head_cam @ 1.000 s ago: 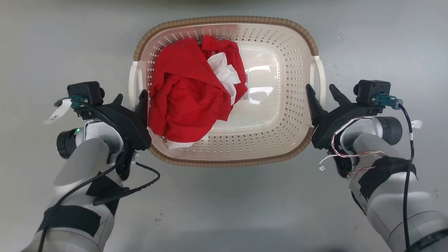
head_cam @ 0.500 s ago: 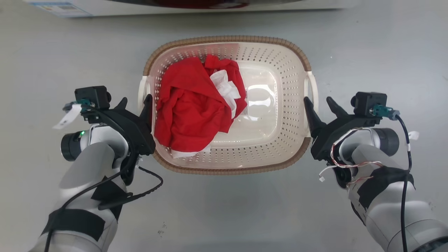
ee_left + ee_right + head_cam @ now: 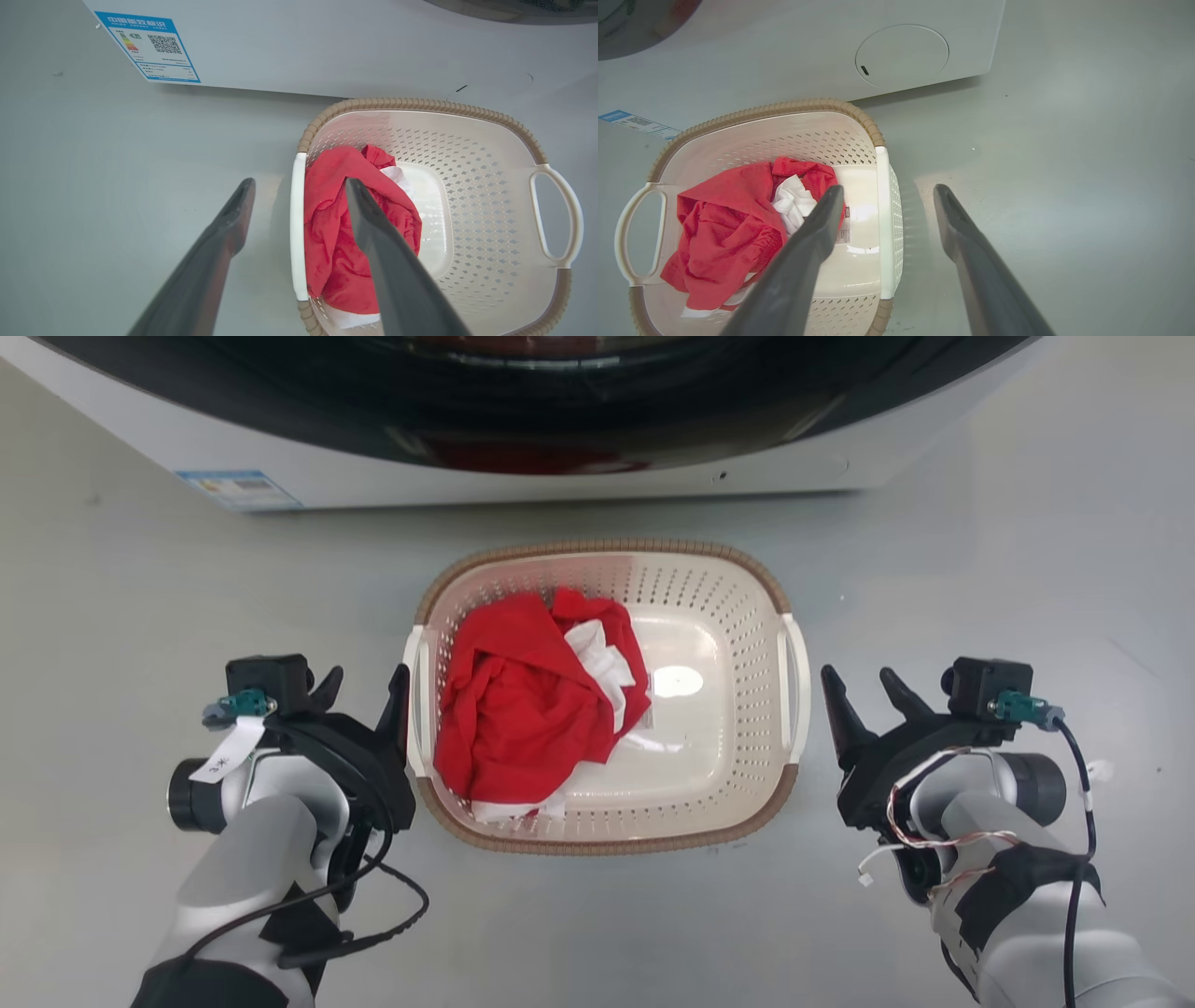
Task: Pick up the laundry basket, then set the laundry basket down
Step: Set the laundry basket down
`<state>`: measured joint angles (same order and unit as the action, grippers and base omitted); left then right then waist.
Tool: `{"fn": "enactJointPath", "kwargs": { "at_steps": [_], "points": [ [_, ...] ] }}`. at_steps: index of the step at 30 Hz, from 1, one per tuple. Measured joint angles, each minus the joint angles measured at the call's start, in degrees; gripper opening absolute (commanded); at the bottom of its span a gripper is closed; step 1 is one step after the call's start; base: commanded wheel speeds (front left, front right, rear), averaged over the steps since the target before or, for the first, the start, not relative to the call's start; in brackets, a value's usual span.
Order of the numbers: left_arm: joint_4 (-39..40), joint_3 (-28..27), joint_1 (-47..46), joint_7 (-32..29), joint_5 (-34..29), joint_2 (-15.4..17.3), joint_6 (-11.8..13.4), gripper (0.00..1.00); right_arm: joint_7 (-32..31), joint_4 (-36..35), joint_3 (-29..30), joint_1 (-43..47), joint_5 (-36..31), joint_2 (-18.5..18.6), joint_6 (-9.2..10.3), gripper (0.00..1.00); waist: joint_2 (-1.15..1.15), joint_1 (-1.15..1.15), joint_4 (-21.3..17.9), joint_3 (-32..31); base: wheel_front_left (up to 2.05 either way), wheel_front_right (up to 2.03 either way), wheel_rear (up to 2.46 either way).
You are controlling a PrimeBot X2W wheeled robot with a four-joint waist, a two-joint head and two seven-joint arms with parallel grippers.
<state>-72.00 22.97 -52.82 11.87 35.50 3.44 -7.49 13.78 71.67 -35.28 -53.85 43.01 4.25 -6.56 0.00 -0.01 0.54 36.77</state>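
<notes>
Blue-edged label (image 3: 147, 46) (QR code (image 3: 166, 44)) on washer (image 3: 327, 51) behind laundry basket (image 3: 597, 548).

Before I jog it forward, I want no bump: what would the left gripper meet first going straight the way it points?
Likely the basket's left handle: in the wrist view it lies between the left gripper's open fingers. Depth is unclear; it could be the floor beside it instead.

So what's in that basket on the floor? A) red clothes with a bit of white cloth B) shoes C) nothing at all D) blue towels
A: red clothes with a white cloth bunched among them lie in the laundry basket, toward its left handle.
</notes>
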Motion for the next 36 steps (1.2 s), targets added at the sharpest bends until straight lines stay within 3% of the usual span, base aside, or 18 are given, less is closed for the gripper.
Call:
{"fn": "enactJointPath", "kwargs": {
  "at_steps": [14,20,29,36],
  "points": [
    [1.1,1.2,7.6,2.4,-1.0,0.7,0.0,1.0,0.5,-0.3,0.8,6.8,-0.1,0.3,0.11,1.0,0.0,-0.01,-0.6,-11.7,0.0,0.0,0.0],
    [2.9,0.8,12.2,2.4,-1.4,1.2,0.0,1.0,0.5,-2.1,2.1,11.3,-0.1,0.6,1.1,1.0,0.0,-0.01,-0.8,-17.6,0.0,0.0,0.0],
    [7.8,-0.1,18.1,2.4,-2.0,1.8,2.3,1.0,0.5,-5.1,2.6,15.8,-0.9,1.7,2.63,1.0,-0.01,0.0,-1.0,-24.4,0.0,0.0,0.0],
    [13.4,-0.9,22.2,2.4,-3.9,2.1,5.1,1.0,0.5,-8.5,3.0,18.5,-3.1,2.7,4.92,1.0,0.0,0.0,-1.2,-28.0,0.0,0.0,0.0]
  ]
}}
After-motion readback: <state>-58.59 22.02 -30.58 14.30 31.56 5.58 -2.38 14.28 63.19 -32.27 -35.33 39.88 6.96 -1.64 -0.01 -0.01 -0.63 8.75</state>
